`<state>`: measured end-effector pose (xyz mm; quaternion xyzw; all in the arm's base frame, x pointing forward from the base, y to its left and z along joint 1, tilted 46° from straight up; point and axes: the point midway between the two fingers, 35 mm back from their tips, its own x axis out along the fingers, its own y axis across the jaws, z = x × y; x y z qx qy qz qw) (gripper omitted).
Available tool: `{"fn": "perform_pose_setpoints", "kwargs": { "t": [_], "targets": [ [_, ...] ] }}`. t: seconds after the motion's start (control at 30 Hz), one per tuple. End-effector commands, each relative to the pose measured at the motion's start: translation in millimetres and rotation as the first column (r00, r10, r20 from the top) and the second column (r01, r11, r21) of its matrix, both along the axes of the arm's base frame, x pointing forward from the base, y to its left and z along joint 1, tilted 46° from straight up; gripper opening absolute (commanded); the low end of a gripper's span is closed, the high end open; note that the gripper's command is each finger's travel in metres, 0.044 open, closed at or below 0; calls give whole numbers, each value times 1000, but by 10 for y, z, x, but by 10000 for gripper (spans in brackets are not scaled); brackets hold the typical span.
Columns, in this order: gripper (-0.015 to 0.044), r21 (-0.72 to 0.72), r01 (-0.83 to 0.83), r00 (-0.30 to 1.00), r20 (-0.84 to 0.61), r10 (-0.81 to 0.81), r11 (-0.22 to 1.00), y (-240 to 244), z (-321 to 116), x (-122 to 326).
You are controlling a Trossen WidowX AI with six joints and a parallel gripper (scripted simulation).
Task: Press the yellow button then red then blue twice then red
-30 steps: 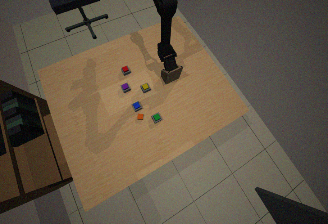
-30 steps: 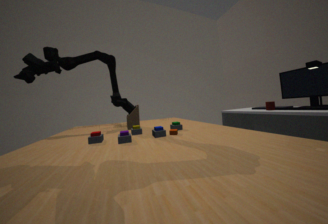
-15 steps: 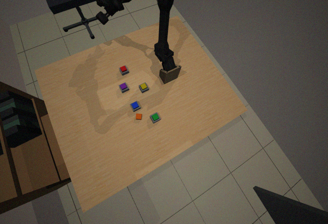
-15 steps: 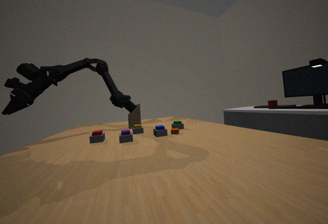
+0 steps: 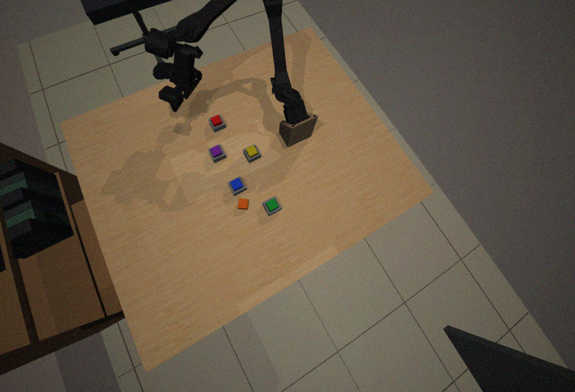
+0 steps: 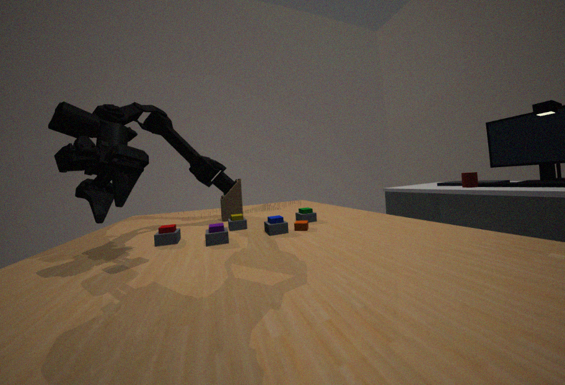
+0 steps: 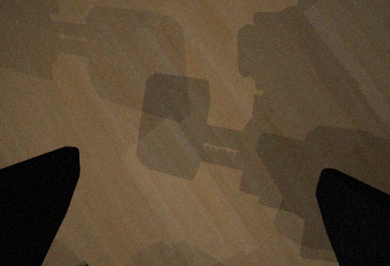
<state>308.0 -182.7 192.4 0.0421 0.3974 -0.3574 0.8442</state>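
The yellow button point(image 5: 251, 150) point(image 6: 236, 217), the red button point(image 5: 216, 120) point(image 6: 167, 228) and the blue button point(image 5: 236, 184) point(image 6: 275, 219) stand on grey bases on the wooden table, their caps raised. My gripper point(image 5: 181, 103) point(image 6: 109, 213) point(image 7: 202, 173) is open and empty, pointing down and held above the table. In the top view it is up and left of the red button, which is the nearest button to it. It touches no button. The wrist view shows only bare wood and shadows between the two fingers, with no button in sight.
A purple button point(image 5: 216, 150) point(image 6: 216, 227) stands between the red and blue buttons. A green button point(image 5: 272, 203) point(image 6: 305, 210) and a small orange block point(image 5: 243, 203) point(image 6: 301, 225) are near the blue button. The arm's base bracket point(image 5: 298, 131) point(image 6: 232, 202) stands beyond the yellow button.
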Motion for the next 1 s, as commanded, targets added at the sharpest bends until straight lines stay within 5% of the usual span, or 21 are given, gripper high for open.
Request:
{"fn": "perform_pose_setpoints", "kwargs": {
  "t": [0.0, 0.23, 0.5, 0.83, 0.97],
  "targets": [
    [400, 83, -48, 988, -142, 59, 995, 546, -472, 33],
    [400, 123, -112, 900, -407, 153, 986, 1404, -1119, -255],
    [400, 1, -226, 734, -657, 172, 974, 1999, -1507, -891],
    [400, -126, -333, 650, -749, 131, 934, 2146, -1567, -1256],
    [295, -125, -334, 650, -748, 133, 934, 1872, -1853, -1240]
  ]
}}
